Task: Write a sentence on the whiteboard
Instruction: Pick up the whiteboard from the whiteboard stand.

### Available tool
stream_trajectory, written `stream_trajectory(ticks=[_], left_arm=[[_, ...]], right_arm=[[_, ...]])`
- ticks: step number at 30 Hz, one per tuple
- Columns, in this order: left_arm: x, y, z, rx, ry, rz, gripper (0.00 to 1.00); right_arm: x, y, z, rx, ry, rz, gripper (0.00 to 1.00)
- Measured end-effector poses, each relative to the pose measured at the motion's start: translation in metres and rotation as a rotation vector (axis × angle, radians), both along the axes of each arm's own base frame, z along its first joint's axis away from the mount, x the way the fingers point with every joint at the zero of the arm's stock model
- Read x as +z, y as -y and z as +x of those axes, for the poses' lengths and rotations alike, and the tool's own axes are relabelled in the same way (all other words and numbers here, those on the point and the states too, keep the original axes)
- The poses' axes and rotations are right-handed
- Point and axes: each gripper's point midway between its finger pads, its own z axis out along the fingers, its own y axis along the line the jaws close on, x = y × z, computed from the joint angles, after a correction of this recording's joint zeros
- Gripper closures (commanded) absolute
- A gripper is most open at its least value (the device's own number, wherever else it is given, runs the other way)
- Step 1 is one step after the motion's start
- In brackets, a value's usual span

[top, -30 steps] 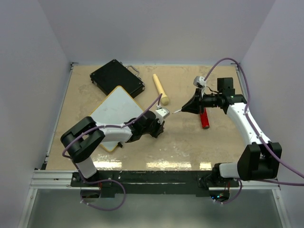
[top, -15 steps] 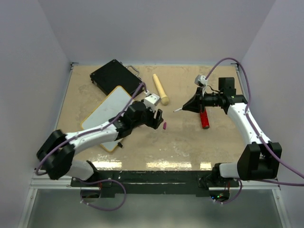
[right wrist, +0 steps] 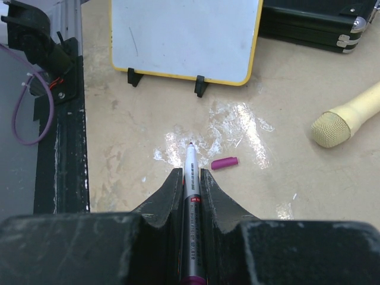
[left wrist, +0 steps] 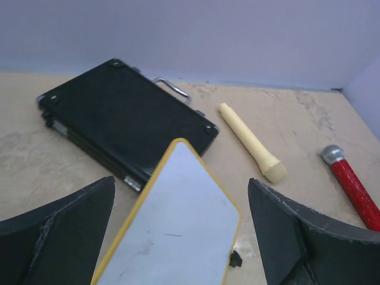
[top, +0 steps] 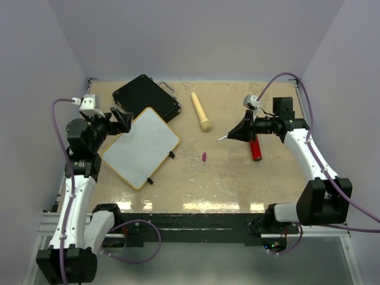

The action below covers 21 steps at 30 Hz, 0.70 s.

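Overhead, the whiteboard (top: 139, 148) lies flat on the left half of the table (top: 237, 184), turned so its long axis runs from the near left up toward the far right. No writing can be made out on it. The left end effector (top: 120, 117) hovers just past its far-left edge, spread wide and holding nothing. The right end effector (top: 233, 135) is well apart on the other side, clamped on a marker (top: 222, 138) whose bare tip points leftward at the board, with a small magenta cap (top: 204, 157) lying on the table between them.

From the left wrist, one yellow-framed corner of the board pokes up between the parted fingers, the black case (left wrist: 127, 116) beyond it.

From the right wrist, the marker sits gripped between the fingers, and the board lies ahead and a little left of its tip, clipped edge nearest. So the left arm is nearer, yet the pen is on the right; my guess is that the right arm must reach across
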Motion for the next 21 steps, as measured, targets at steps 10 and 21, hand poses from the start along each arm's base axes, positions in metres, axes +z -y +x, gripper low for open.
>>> stream_trajectory(ticks=[10,21], left_arm=[[-0.068,-0.056,-0.028,0.211,-0.235,-0.142,0.04],[-0.094,-0.095,-0.051,0.451,-0.299,-0.097,0.04]], right_arm=[[0.000,-0.006,-0.006,0.030,-0.003,0.013,1.00],[0.001,-0.019,-0.014,0.081,0.001,0.017,1.00]])
